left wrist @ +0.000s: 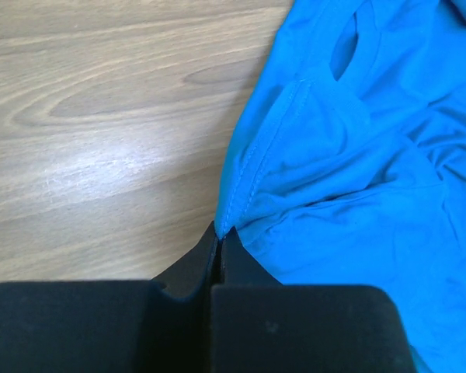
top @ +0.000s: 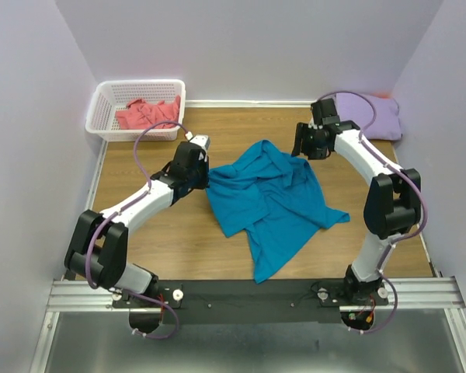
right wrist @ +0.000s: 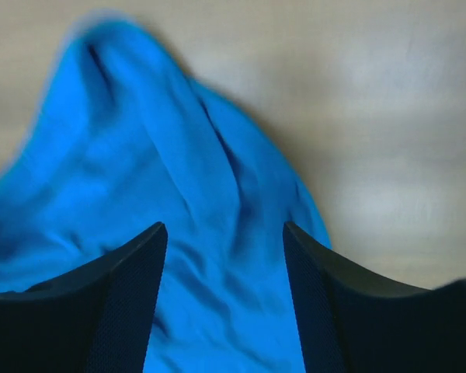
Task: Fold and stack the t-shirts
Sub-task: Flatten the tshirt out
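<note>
At the far left corner of the worktop point(top: 163, 241) a white lattice basket point(top: 101, 110) stands by the wall, and the coral-pink t-shirt point(top: 146, 114) lies crumpled inside it. Right of the basket and a little nearer, the left tool point(top: 204, 181) reaches in at the left edge of the teal-blue t-shirt point(top: 272, 202). In the left wrist view its fingers are pressed flat together point(left wrist: 220, 239), with a stitched hem of the teal-blue t-shirt point(left wrist: 357, 179) pinched between their tips, and bare wood of the worktop point(left wrist: 101, 116) lies to the left of the cloth. The teal-blue t-shirt lies unfolded and rumpled in the middle of the worktop, one part trailing toward the near edge and another pointing right. At its far right side the right tool point(top: 301, 148) hangs just above the cloth. The right wrist view is blurred, but its two fingers stand well apart point(right wrist: 225, 233) with nothing clamped between them, and a raised fold of the teal-blue t-shirt point(right wrist: 163, 179) shows between and beyond them against the worktop point(right wrist: 373, 116). In the far right corner, well apart from the others, the pale lavender t-shirt point(top: 379, 116) lies as a folded bundle against the wall.
</note>
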{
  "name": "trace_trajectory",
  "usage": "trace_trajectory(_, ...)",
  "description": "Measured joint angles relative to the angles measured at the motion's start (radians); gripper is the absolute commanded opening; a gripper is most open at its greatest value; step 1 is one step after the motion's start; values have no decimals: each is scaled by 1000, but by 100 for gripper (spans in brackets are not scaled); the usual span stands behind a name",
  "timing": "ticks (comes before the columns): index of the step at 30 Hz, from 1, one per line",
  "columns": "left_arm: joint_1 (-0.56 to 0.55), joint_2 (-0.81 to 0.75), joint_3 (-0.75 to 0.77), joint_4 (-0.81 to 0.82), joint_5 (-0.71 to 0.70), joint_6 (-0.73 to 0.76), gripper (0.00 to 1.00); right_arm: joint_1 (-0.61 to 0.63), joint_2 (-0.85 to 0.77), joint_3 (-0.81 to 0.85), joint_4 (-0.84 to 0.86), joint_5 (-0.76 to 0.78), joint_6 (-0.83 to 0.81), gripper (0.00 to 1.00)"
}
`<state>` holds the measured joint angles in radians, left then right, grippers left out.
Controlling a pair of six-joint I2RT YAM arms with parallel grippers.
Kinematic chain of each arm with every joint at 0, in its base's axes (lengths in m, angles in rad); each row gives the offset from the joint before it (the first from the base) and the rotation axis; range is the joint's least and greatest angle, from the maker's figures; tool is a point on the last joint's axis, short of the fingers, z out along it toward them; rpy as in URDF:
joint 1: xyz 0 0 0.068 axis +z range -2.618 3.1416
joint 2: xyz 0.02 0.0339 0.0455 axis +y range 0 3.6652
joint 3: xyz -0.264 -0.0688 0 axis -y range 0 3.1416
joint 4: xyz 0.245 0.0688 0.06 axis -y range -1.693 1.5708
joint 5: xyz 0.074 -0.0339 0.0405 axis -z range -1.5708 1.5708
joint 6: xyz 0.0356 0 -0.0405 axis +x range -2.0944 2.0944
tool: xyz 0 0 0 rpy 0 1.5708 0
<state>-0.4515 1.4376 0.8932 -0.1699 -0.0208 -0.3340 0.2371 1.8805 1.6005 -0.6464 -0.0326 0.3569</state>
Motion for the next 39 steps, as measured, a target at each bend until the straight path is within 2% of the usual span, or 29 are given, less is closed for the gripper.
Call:
trace_trajectory(3,19,12,8,2,23,7,0,14,-65,-167,18,-26,-24,54)
trace_trajectory(6,37,24,9,4,42,14,0,45,-96,-278,45,-51,-32,53)
trace_trajectory(16,76,42,8,3,58,35,0,78,-97,-417,200,-118,64,51)
trace_trajectory(18,81,42,8,3,58,35,0,77,-89,-417,225,-116,82,44)
trace_trajectory(19,84,42,8,2,58,35,0,77,-87,-417,234,-114,87,34)
trace_trajectory(21,93,42,7,2,58,34,0,77,-83,-416,246,-112,94,22)
trace_trajectory(22,98,41,5,3,58,34,0,77,-80,-411,248,-111,90,12)
trace_trajectory(24,106,38,-4,3,58,34,0,77,-74,-398,252,-107,92,1)
trace_trajectory(27,117,27,-27,0,58,29,0,77,-71,-367,253,-85,79,1)
trace_trajectory(31,131,4,-64,1,59,16,0,77,-45,-247,239,-3,27,1)
trace_trajectory(36,150,-23,-108,-3,63,-7,0,77,84,42,232,161,-100,1)
trace_trajectory(39,160,-39,-136,-4,67,-19,0,77,208,278,207,278,-177,32)
